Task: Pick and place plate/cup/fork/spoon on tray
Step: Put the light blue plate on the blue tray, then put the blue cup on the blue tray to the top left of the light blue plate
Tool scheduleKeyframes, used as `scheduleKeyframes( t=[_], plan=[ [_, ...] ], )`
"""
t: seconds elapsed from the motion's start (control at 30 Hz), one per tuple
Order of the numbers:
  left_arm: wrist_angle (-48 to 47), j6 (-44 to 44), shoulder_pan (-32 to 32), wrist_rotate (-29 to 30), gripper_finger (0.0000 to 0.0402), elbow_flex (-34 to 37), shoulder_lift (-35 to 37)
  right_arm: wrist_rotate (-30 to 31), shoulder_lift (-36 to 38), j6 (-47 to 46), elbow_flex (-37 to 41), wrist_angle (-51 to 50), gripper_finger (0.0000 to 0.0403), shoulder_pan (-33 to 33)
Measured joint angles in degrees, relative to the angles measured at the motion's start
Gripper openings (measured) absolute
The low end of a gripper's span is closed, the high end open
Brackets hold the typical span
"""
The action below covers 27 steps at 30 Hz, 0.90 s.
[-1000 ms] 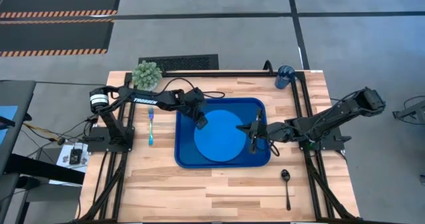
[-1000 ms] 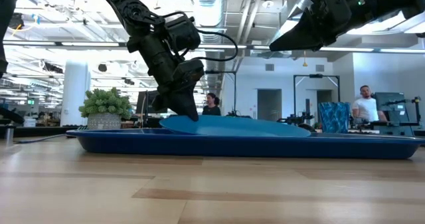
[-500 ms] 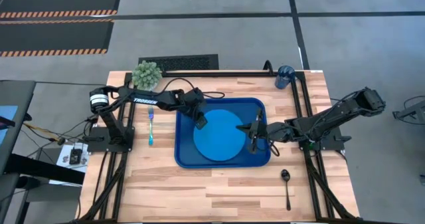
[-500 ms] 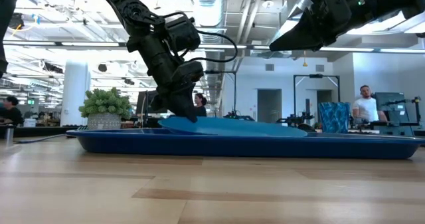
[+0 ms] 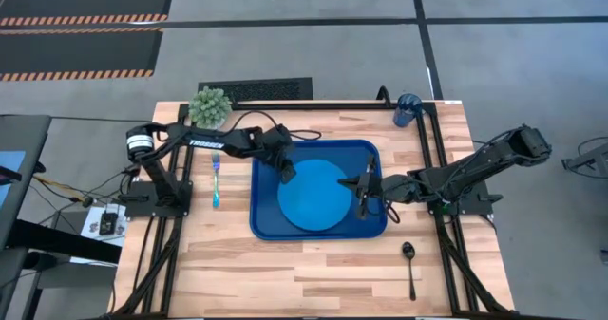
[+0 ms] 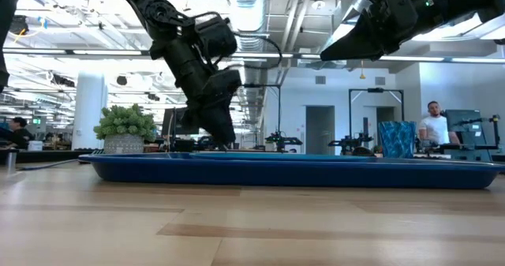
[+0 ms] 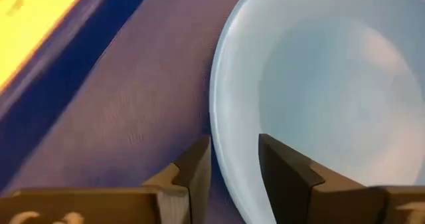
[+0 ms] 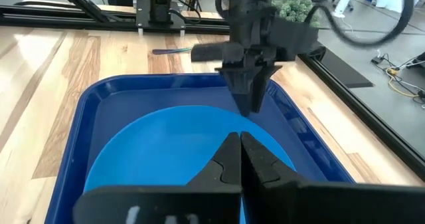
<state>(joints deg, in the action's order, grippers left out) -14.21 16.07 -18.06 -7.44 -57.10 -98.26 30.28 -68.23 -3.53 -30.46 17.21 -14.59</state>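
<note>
On the tray (image 5: pixel 261 220), the plate (image 5: pixel 315 195) lies flat, its rim between the left claw's (image 5: pixel 287 177) parted fingers.

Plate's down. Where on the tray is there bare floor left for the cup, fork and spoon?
On the tray, free floor lies along the left wall beside the plate and in a thinner band along the near wall. The far left corner is crowded by the left gripper, the right edge by the right gripper.
</note>
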Motion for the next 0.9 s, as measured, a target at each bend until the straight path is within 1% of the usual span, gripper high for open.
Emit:
scheduleKeyframes(
  t=[0.07, 0.13, 0.33, 0.57, 0.73, 0.8, 0.9],
  plan=[
    [1.2, -3.3, 0.1, 0.0, 0.0097, 0.1, 1.6, 0.0, 0.0, 0.1, 0.0, 0.0, 0.0008, 0.0],
    [4.4, -4.9, 1.0, 0.5, 0.0078, 1.7, 3.6, 0.0, 0.0, 0.1, 0.0, 0.0, 0.0008, 0.0],
    [21.0, -4.9, 3.4, 0.5, 0.0008, 12.6, 11.0, 0.0, 0.0, 0.1, 0.0, -0.1, 0.0008, 0.0],
    [35.8, -6.8, 6.6, 1.5, 0.0007, 24.7, 21.5, 0.1, 0.0, -2.2, 0.0, -0.1, 0.0009, 0.4],
    [43.5, -9.6, 8.5, 2.1, 0.0001, 31.8, 27.7, 4.2, 0.4, -4.2, 0.0, -1.2, 0.0027, 2.7],
    [46.1, -9.6, 8.8, 2.1, 0.0001, 34.4, 29.6, 5.6, 1.2, -6.2, -0.9, -5.2, 0.004, 4.8],
    [48.8, -9.8, 8.9, 2.5, 0.0001, 38.0, 31.7, 5.7, 2.7, -9.9, -3.5, -15.4, 0.0062, 9.4]
  ],
)
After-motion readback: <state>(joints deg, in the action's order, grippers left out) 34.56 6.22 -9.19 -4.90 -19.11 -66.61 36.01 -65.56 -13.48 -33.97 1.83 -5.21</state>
